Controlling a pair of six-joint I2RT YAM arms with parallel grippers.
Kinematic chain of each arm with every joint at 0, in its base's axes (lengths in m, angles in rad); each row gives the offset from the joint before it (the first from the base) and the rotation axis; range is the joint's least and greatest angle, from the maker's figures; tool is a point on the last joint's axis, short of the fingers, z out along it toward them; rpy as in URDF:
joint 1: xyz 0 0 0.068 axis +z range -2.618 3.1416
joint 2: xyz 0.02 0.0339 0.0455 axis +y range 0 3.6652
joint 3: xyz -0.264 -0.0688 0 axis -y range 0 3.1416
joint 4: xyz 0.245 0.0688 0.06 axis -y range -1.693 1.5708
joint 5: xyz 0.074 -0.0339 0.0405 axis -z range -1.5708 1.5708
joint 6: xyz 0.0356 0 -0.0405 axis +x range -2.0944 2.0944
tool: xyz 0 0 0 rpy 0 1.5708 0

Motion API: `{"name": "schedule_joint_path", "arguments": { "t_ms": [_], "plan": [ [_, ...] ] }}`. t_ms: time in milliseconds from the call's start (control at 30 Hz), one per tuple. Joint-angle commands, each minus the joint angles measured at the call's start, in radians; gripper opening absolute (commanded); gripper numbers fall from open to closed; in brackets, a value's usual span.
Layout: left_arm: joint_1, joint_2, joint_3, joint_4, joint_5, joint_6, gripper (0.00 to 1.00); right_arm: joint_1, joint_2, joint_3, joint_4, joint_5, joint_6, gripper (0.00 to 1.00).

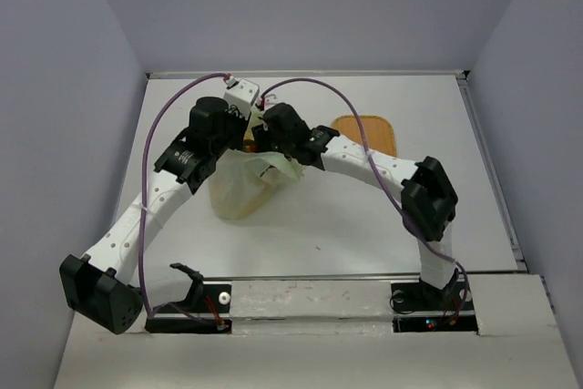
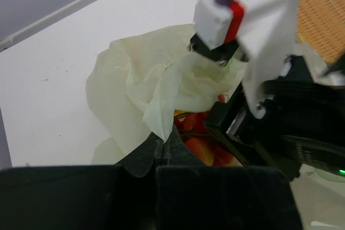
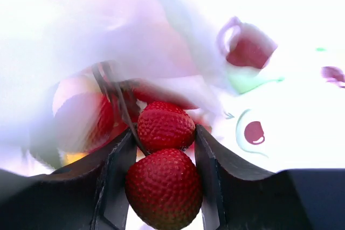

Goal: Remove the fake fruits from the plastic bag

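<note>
The pale yellow-green plastic bag (image 1: 241, 189) stands mid-table, its mouth held up between my two arms. My left gripper (image 2: 163, 139) is shut on a fold of the bag's rim (image 2: 153, 117); it also shows in the top view (image 1: 244, 138). Red and yellow fake fruits (image 2: 200, 133) show inside the bag's mouth. My right gripper (image 3: 164, 152) reaches into the bag and is shut on a red strawberry (image 3: 164, 187), with a second berry (image 3: 166, 125) just beyond. In the top view the right gripper's fingers are hidden in the bag's mouth.
An orange woven mat (image 1: 369, 134) lies on the white table to the right of the bag; it also shows in the left wrist view (image 2: 321, 14). The right arm's wrist (image 2: 253, 36) sits close in front of my left gripper. Grey walls enclose the table.
</note>
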Motion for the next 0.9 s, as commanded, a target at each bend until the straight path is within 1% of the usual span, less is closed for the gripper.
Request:
{"name": "schedule_joint_path", "arguments": {
  "t_ms": [0, 33, 133, 200, 333, 400, 467, 500, 567, 633, 867],
  "plan": [
    [0.002, 0.009, -0.011, 0.056, -0.013, 0.018, 0.00, -0.003, -0.156, 0.026, 0.089, -0.006, -0.010, 0.05],
    [0.002, 0.012, -0.016, 0.057, -0.013, 0.015, 0.00, -0.013, -0.171, 0.006, 0.124, -0.029, -0.006, 0.03],
    [0.002, 0.026, -0.003, 0.062, -0.022, 0.006, 0.00, -0.029, -0.210, -0.017, 0.171, -0.083, 0.022, 0.01],
    [0.003, 0.034, 0.006, 0.062, -0.057, -0.002, 0.00, -0.053, -0.223, -0.025, 0.181, -0.104, 0.037, 0.01],
    [0.029, 0.046, 0.044, 0.060, -0.088, -0.034, 0.00, -0.063, -0.294, -0.017, 0.214, -0.207, -0.012, 0.01],
    [0.040, 0.046, 0.053, 0.065, -0.109, -0.042, 0.00, -0.096, -0.318, -0.007, 0.223, -0.256, -0.029, 0.01],
    [0.051, 0.048, 0.067, 0.071, -0.129, -0.049, 0.00, -0.128, -0.355, 0.004, 0.226, -0.328, -0.011, 0.01],
    [0.055, 0.048, 0.070, 0.073, -0.130, -0.051, 0.00, -0.167, -0.369, 0.004, 0.226, -0.343, 0.003, 0.01],
    [0.066, 0.049, 0.084, 0.077, -0.130, -0.049, 0.00, -0.207, -0.415, -0.008, 0.231, -0.360, 0.032, 0.01],
    [0.069, 0.048, 0.089, 0.074, -0.123, -0.046, 0.00, -0.245, -0.444, -0.017, 0.232, -0.357, 0.028, 0.01],
    [0.069, 0.045, 0.090, 0.071, -0.108, -0.033, 0.00, -0.297, -0.544, 0.032, 0.244, -0.368, 0.017, 0.01]
  ]
}}
